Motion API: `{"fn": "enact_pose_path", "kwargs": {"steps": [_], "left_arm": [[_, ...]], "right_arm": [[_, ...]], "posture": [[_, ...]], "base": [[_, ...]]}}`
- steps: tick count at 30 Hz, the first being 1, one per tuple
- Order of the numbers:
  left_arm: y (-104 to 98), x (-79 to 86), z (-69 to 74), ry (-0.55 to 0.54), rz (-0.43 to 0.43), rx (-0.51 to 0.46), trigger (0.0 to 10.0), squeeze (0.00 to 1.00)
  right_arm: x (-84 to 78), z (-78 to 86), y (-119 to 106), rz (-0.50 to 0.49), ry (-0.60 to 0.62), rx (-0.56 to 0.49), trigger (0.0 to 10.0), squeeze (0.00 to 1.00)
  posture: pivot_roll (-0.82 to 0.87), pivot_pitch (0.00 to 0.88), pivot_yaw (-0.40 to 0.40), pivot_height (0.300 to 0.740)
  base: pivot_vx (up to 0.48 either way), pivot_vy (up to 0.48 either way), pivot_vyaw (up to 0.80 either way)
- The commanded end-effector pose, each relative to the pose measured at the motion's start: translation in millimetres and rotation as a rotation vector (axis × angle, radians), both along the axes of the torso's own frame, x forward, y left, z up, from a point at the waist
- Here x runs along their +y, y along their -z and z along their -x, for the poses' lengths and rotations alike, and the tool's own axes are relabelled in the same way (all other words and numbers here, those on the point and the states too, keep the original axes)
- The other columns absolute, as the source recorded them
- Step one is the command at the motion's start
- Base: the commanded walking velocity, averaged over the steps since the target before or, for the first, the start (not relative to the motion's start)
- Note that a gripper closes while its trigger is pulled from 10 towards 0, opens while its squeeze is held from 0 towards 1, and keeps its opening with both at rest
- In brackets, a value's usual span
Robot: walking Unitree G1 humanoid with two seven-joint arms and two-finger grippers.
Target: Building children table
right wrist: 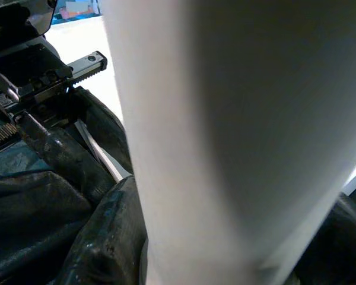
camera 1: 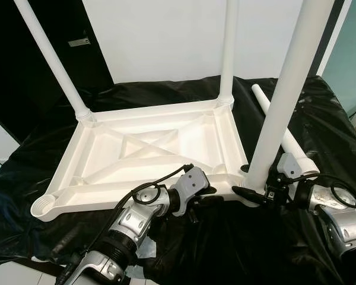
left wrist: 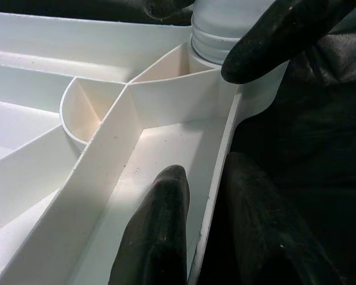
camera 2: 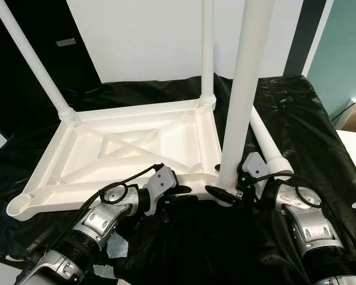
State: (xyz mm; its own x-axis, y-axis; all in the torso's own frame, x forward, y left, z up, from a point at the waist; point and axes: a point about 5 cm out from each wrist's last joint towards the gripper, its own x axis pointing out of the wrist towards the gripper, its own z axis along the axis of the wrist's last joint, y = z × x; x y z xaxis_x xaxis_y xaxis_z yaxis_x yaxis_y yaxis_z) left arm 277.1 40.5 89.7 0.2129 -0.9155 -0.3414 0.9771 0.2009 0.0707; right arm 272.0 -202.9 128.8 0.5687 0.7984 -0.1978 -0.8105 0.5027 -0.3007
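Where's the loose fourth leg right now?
The loose leg lies on the black sheet at the robot's right, just beyond the right gripper and behind the upright leg it grips.

White tabletop (camera 1: pixel 166 139) w/ white legs (camera 1: pixel 285 89), black sheet (camera 1: pixel 47 148), black pincer fingers (left wrist: pixel 160 237)

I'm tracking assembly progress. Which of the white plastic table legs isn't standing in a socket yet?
The white plastic leg lying flat on the black sheet, behind the right gripper; the other three stand upright in the tabletop's corners.
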Motion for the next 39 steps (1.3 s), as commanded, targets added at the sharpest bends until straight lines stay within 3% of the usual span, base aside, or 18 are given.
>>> {"fn": "enact_pose_path", "kwargs": {"steps": [1,5,6,8,9,11,15,21,22,23,25,26,27,28,30,31,33,39], "left_arm": [[36.3,18.5,14.9,0.013,-0.12,0.153,10.0,0.0],[36.1,19.1,14.0,0.009,-0.122,0.151,10.0,0.0],[36.0,19.1,13.7,0.007,-0.122,0.15,10.0,0.0],[35.6,19.3,13.4,0.002,-0.122,0.146,10.0,0.0],[35.6,19.3,13.4,0.002,-0.122,0.146,10.0,0.0],[35.3,19.9,13.6,-0.002,-0.122,0.145,10.0,0.0],[36.9,23.0,15.4,-0.007,-0.126,0.151,10.0,0.0],[38.0,22.0,16.4,-0.006,-0.128,0.154,10.0,0.0],[37.8,21.0,16.2,-0.005,-0.127,0.153,10.0,0.0],[37.5,19.8,15.9,-0.004,-0.125,0.152,10.0,0.0],[37.3,18.8,15.8,-0.003,-0.122,0.151,10.0,0.0],[37.4,17.4,15.9,-0.003,-0.119,0.152,10.0,0.0],[37.4,17.4,15.9,-0.003,-0.119,0.152,10.0,0.0],[38.3,16.0,17.2,-0.004,-0.111,0.16,10.0,0.0],[38.3,16.0,17.2,-0.004,-0.111,0.16,10.0,0.0],[39.2,16.5,18.1,-0.004,-0.111,0.166,10.0,0.0],[40.1,19.7,19.3,0.001,-0.123,0.169,10.0,0.0],[39.7,23.8,18.7,0.007,-0.144,0.158,10.0,0.0]], "right_arm": [[-12.6,4.7,4.0,-0.027,0.039,0.046,0.0,0.0],[0.3,16.9,20.4,-0.119,0.146,0.039,0.0,0.0],[4.9,18.5,24.2,-0.161,0.235,0.009,0.0,0.0],[10.4,26.7,33.7,-0.252,0.547,-0.093,0.0,0.0],[10.4,26.7,33.7,-0.252,0.547,-0.093,0.0,0.0],[9.5,36.0,42.2,-0.274,0.732,-0.13,0.0,0.0],[9.8,40.6,48.6,-0.27,0.832,-0.141,0.0,0.0],[10.8,34.1,44.4,-0.252,0.791,-0.15,0.3,0.0],[12.6,33.3,43.5,-0.238,0.76,-0.151,9.3,0.0],[14.1,32.6,42.7,-0.222,0.722,-0.151,10.0,0.0],[15.1,32.0,41.9,-0.212,0.683,-0.152,10.0,0.0],[16.2,31.1,40.8,-0.197,0.647,-0.16,10.0,0.5],[16.2,31.1,40.8,-0.197,0.647,-0.16,10.0,0.5],[19.7,28.6,41.7,-0.182,0.538,-0.105,10.0,0.74],[19.7,28.6,41.7,-0.182,0.538,-0.105,10.0,0.74],[22.5,29.1,40.1,-0.157,0.458,-0.104,10.0,0.0],[19.4,28.8,39.1,-0.12,0.371,-0.078,10.0,0.0],[13.9,27.0,39.5,-0.092,0.358,-0.07,10.0,0.0]], "posture": [[-0.06,0.0,0.087,0.74],[-0.05,0.0,0.083,0.74],[-0.05,0.0,0.083,0.74],[-0.04,0.0,0.075,0.74],[-0.04,0.0,0.075,0.74],[-0.03,0.0,0.074,0.74],[-0.03,0.0,0.073,0.74],[-0.04,0.0,0.071,0.74],[-0.04,0.0,0.067,0.74],[-0.04,0.0,0.063,0.74],[-0.04,0.0,0.063,0.74],[-0.05,0.0,0.062,0.74],[-0.05,0.0,0.062,0.74],[-0.05,0.0,0.069,0.74],[-0.05,0.0,0.069,0.74],[-0.05,0.0,0.08,0.74],[-0.04,0.0,0.091,0.74],[-0.02,0.0,0.094,0.74]], "base": [[0.0,0.0,0.0],[0.0,0.0,0.0],[0.0,0.0,0.0],[0.0,0.0,0.0],[0.0,0.0,0.0],[0.0,0.0,0.0],[0.0,0.0,0.0],[0.0,0.0,0.0],[0.0,0.0,0.0],[0.0,0.0,0.0],[0.0,0.0,0.0],[0.0,0.0,0.0],[0.0,0.0,0.0],[0.0,0.0,0.0],[0.0,0.0,0.0],[0.0,0.0,0.0],[0.0,0.0,0.0],[0.0,0.0,0.0]]}}
